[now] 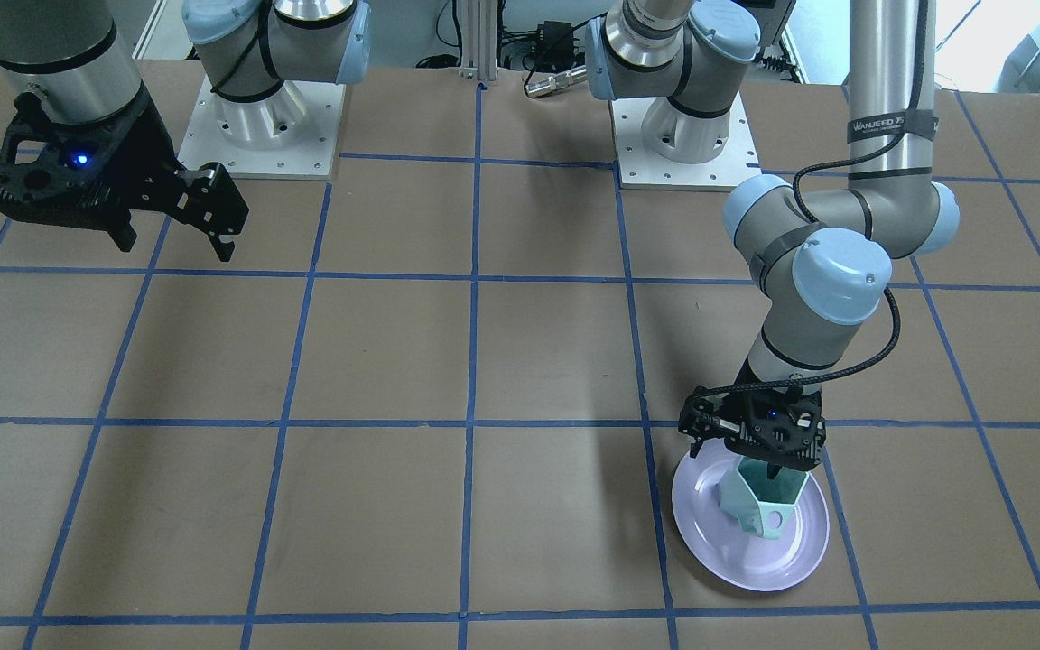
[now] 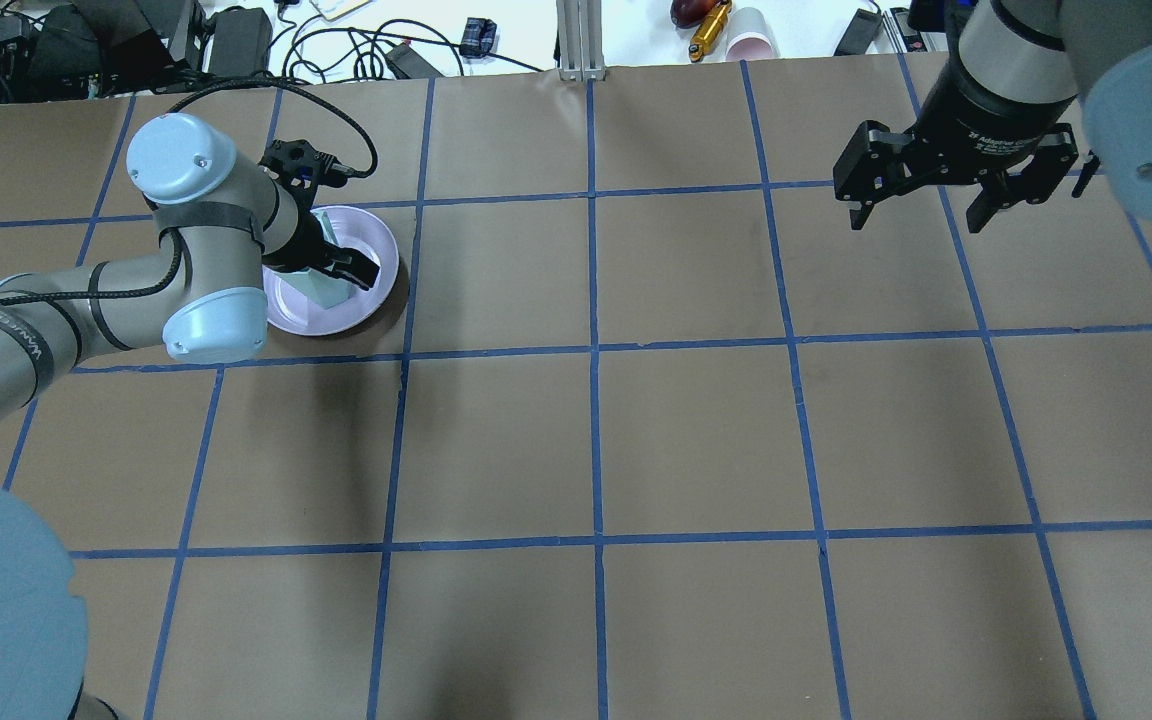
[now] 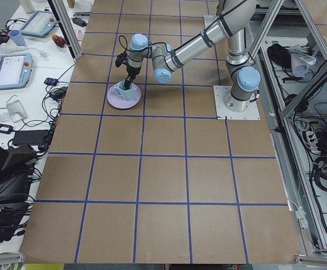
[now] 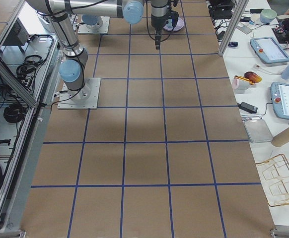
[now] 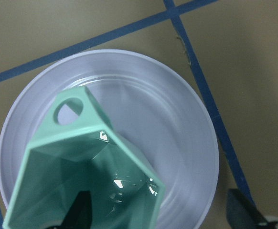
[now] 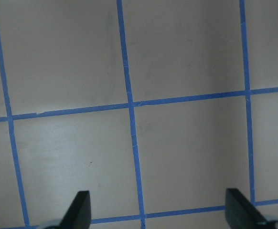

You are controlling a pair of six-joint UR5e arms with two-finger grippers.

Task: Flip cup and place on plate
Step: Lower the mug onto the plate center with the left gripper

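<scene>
The mint-green cup (image 1: 759,501) stands mouth up on the lavender plate (image 1: 710,533), its handle (image 1: 777,522) pointing away from the robot. My left gripper (image 1: 768,465) is right above it and open. In the left wrist view one finger (image 5: 81,212) reaches inside the cup (image 5: 81,167) and the other (image 5: 241,212) is well outside it, over the plate's rim (image 5: 201,143). The jaws stand wide apart and do not clamp the wall. My right gripper (image 1: 177,246) is open and empty, high above the table on the far side, also seen overhead (image 2: 918,222).
Brown table with a blue tape grid (image 2: 593,350). The arm bases (image 1: 267,126) stand at the robot's edge. Cables, a pink cup (image 2: 754,45) and tablets (image 4: 286,99) lie beyond the table's edges.
</scene>
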